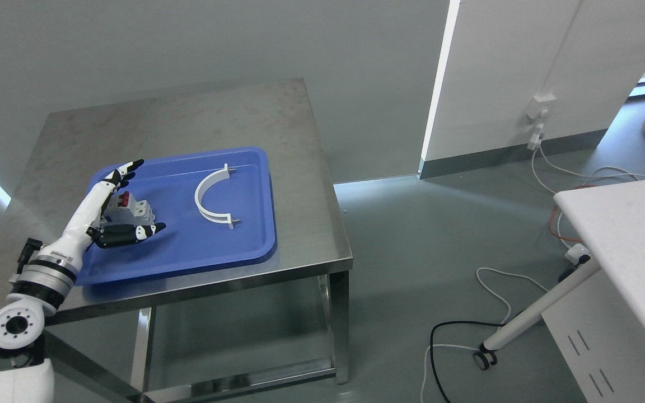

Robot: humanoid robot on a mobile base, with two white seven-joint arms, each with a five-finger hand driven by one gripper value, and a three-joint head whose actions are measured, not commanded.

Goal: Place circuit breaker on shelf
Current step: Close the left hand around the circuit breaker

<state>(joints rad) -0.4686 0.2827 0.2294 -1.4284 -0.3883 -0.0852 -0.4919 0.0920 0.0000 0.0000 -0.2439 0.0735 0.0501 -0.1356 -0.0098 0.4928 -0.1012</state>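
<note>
The breaker point(131, 208) sits in the blue tray point(199, 246), near the tray's left side; the tray lies on the steel tabletop point(188, 117); the left hand point(118, 207) reaches in over the tray's left edge and is spread around the breaker, one finger point(126, 169) stretched out behind it and the other dark fingers point(132, 234) lying in front of it; I cannot tell if the hand has hold of it yet; a white curved piece point(210, 196) lies in the tray too, to the right of the breaker and well apart from it.
</note>
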